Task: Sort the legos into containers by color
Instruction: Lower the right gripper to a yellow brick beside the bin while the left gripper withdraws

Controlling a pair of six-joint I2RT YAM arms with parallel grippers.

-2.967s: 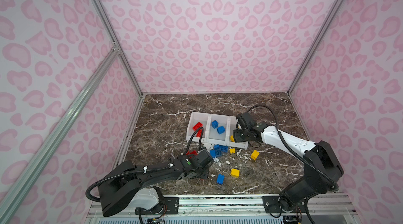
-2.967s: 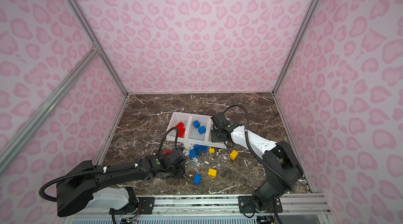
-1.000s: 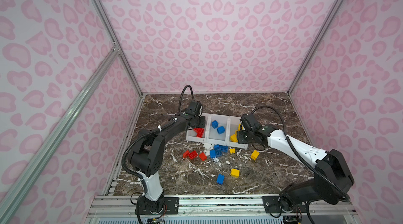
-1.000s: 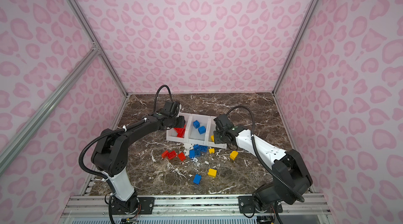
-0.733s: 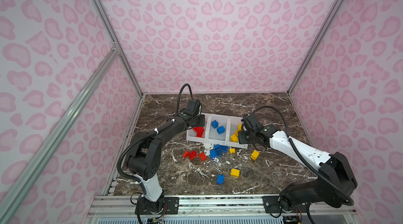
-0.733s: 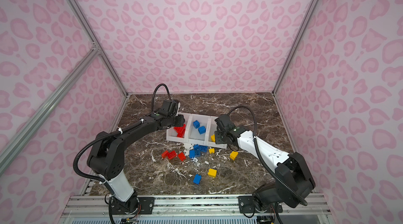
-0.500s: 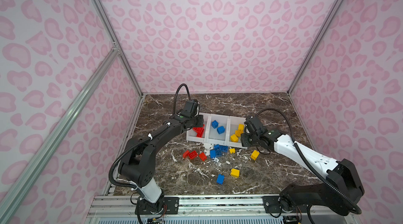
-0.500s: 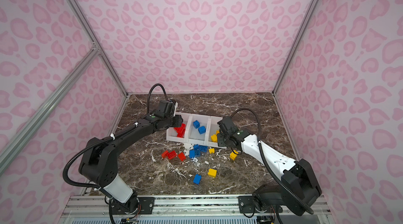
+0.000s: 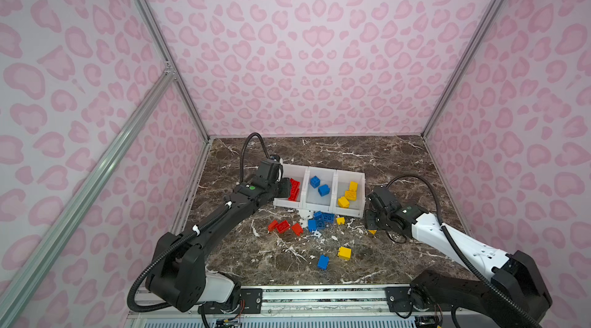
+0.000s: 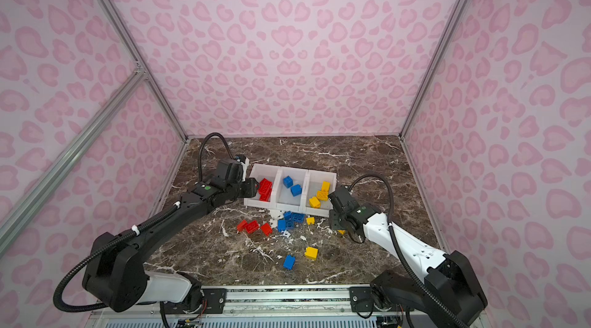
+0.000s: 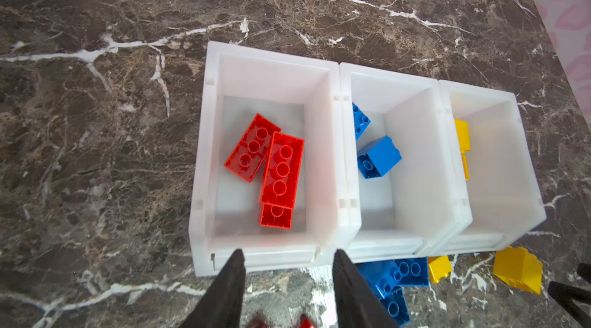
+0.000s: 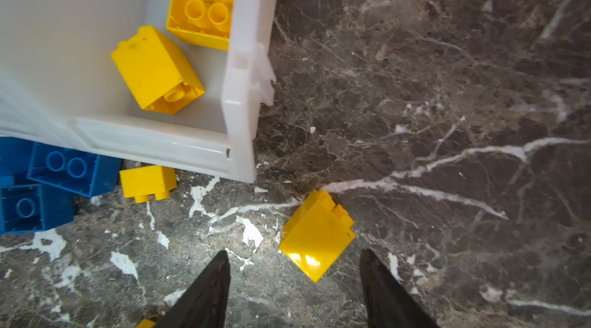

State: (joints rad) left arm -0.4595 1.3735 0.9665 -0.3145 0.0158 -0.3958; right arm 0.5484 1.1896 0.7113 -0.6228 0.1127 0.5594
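Dead ahead of the left gripper (image 11: 288,253), white containers (image 11: 339,150) in a row, legos (image 11: 281,169) inside sorted by colour. Spread and empty, that gripper at their near wall; right gripper (image 12: 294,252) likewise spread and empty, one yellow lego (image 12: 316,237) just off its fingertips.

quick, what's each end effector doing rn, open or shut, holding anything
left end effector: open, holding nothing.
right end effector: open, holding nothing; a loose yellow brick lies just ahead of it.

top views look down; wrist views close (sharing containers (image 11: 340,137)).
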